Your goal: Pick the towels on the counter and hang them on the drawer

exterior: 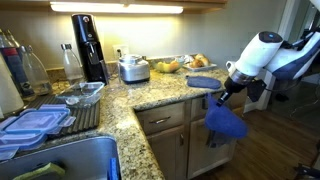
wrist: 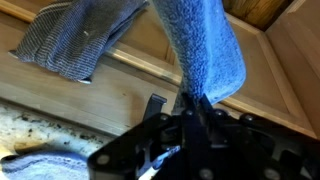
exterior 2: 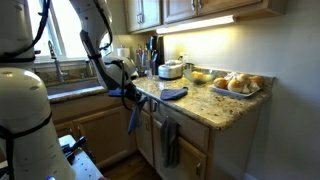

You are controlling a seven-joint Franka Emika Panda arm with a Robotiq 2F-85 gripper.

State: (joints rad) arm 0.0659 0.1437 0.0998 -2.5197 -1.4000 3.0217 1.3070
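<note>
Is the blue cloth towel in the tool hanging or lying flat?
Hanging: the blue cloth towel droops limp below the shut tool.

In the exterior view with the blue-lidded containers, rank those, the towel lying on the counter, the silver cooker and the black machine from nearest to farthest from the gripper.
1. Flat towel, on the counter beside the gripper holding a hanging towel.
2. Silver cooker, further back.
3. Black machine, in the corner.
4. Blue-lidded containers, far end.

You have no legible text, label, brand, number or sign in any view; resolution too low.
</note>
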